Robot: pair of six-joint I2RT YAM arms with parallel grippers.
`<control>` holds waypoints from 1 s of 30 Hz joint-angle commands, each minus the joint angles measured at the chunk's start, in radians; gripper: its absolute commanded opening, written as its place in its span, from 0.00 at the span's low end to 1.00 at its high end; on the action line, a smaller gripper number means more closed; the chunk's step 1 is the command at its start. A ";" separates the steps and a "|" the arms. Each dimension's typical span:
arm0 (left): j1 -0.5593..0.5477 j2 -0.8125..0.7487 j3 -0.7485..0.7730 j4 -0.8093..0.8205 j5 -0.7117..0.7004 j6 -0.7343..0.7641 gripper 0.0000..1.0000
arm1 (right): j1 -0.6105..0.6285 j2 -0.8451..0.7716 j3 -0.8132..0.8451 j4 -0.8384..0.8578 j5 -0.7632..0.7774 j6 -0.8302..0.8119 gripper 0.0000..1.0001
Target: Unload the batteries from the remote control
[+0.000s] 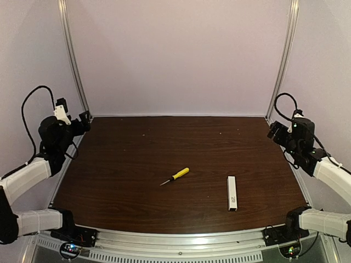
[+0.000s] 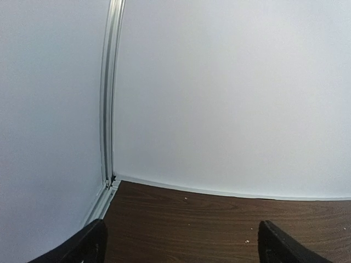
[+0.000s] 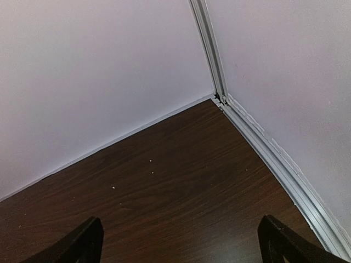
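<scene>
The white remote control (image 1: 232, 193) lies flat on the dark wooden table, front right of centre, with a small dark marking near its near end. No batteries are in view. My left gripper (image 1: 83, 121) is raised at the far left edge, open and empty; its view shows the back left corner between its wide-apart fingertips (image 2: 88, 245). My right gripper (image 1: 272, 131) is raised at the far right edge, open and empty, its fingertips (image 3: 85, 241) wide apart over the back right corner. Both are far from the remote.
A yellow-handled screwdriver (image 1: 175, 176) lies near the table's middle, left of the remote. White walls with aluminium posts (image 1: 74, 60) close the back and sides. A metal rail (image 1: 181, 241) runs along the front edge between the arm bases.
</scene>
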 commanded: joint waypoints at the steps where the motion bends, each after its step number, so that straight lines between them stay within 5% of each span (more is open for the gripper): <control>1: 0.006 0.048 0.081 -0.349 -0.011 -0.115 0.97 | 0.000 0.017 0.030 -0.117 -0.022 0.039 1.00; 10: 0.007 0.066 0.041 -0.387 -0.020 -0.258 0.98 | 0.003 0.078 0.102 -0.340 -0.118 0.079 1.00; 15: 0.007 0.070 0.151 -0.535 0.037 -0.258 0.98 | 0.047 0.163 0.151 -0.473 -0.141 0.136 1.00; 24: 0.007 0.116 0.487 -0.960 0.146 -0.130 0.97 | 0.286 0.296 0.194 -0.585 -0.109 0.195 1.00; 30: 0.007 0.172 0.588 -1.052 0.124 0.033 0.97 | 0.400 0.384 0.185 -0.558 -0.127 0.230 1.00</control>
